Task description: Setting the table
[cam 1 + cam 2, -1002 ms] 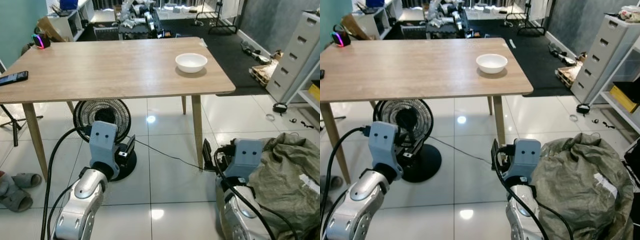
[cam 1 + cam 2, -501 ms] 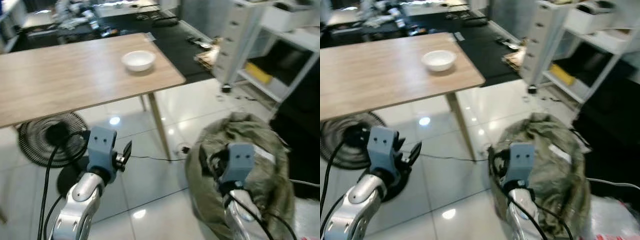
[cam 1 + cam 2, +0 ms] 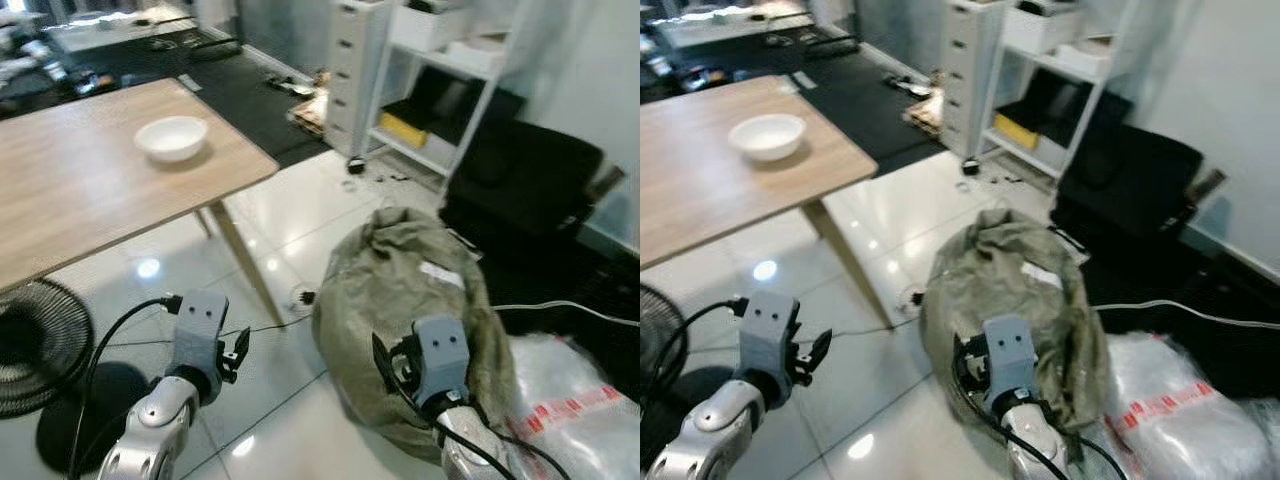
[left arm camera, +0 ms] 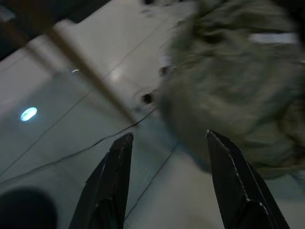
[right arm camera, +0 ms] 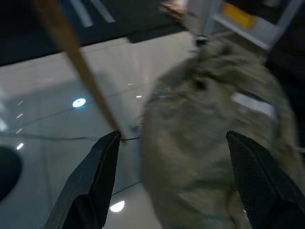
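A white bowl (image 3: 171,137) stands near the right end of the wooden table (image 3: 70,190), at the upper left. My left gripper (image 4: 167,181) hangs low over the tiled floor, beside the table leg, its fingers (image 4: 112,176) spread open with nothing between them. My right gripper (image 5: 174,186) hangs low in front of the olive-green sack (image 3: 410,290), also open and empty. Both arms sit well below the tabletop, away from the bowl.
A large olive-green sack (image 3: 1010,270) lies on the floor right of the table leg (image 3: 240,265). A black fan (image 3: 30,350) stands under the table. White drawers and shelving (image 3: 420,70), a black chair (image 3: 520,185) and plastic bags (image 3: 570,400) crowd the right.
The whole view has swung to the right: the table and bowl slid to the left, and the black chair came into view. Both grippers stay open and low.
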Controlling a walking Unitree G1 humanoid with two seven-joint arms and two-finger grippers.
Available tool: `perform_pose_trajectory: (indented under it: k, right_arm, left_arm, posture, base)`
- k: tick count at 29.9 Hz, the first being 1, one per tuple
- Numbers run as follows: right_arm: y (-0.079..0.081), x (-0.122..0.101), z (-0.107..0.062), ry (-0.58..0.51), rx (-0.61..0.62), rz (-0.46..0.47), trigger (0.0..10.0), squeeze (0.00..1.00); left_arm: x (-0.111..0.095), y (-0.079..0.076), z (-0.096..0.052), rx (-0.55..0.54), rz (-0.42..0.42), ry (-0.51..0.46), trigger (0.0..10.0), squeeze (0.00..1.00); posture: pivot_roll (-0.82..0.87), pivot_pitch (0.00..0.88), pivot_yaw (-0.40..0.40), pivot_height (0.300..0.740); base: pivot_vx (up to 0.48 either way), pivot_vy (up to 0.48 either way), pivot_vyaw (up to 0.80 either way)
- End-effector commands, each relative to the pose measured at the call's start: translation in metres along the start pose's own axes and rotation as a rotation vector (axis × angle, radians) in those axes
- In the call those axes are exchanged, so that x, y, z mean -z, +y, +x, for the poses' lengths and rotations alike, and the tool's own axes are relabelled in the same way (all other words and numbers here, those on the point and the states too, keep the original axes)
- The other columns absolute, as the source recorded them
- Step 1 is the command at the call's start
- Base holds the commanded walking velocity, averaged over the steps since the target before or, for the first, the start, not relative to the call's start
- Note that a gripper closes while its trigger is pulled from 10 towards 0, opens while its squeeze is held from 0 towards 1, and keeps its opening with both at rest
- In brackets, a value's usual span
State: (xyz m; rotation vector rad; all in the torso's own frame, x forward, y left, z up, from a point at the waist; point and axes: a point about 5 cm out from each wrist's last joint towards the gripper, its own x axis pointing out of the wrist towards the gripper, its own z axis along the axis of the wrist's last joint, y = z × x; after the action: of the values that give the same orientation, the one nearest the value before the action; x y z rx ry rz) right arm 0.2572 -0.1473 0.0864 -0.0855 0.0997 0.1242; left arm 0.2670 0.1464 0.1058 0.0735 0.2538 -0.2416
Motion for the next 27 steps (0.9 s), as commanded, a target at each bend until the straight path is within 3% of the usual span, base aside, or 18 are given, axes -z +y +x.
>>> perform_pose_trajectory:
  k: [1,10,17,27]
  right_arm:
    - [-0.006,0.014,-0.004,0.064,0.031,0.017,10.0,0.0]
    - [-0.011,0.015,-0.004,0.078,0.07,0.0,10.0,0.0]
    - [-0.02,0.018,-0.004,0.103,0.135,0.018,10.0,0.0]
    - [-0.024,0.019,-0.006,0.112,0.166,0.017,10.0,0.0]
  left_arm:
    - [0.003,-0.002,0.0,0.016,0.02,0.015,10.0,0.0]
    - [0.0,-0.011,0.0,0.069,0.07,-0.003,10.0,0.0]
    - [-0.001,-0.007,0.0,0.044,0.108,-0.021,10.0,0.0]
    - [-0.013,-0.02,0.0,0.172,0.063,-0.08,10.0,0.0]
  posture:
    - [-0.04,0.0,0.099,0.74]
    - [-0.04,0.0,0.096,0.74]
    - [-0.05,0.0,0.099,0.74]
    - [-0.06,0.0,0.101,0.74]
  base:
    - [0.0,0.0,-0.8]
    - [0.0,0.0,-0.8]
    - [0.0,0.0,-0.8]
    - [0.0,0.0,-0.8]
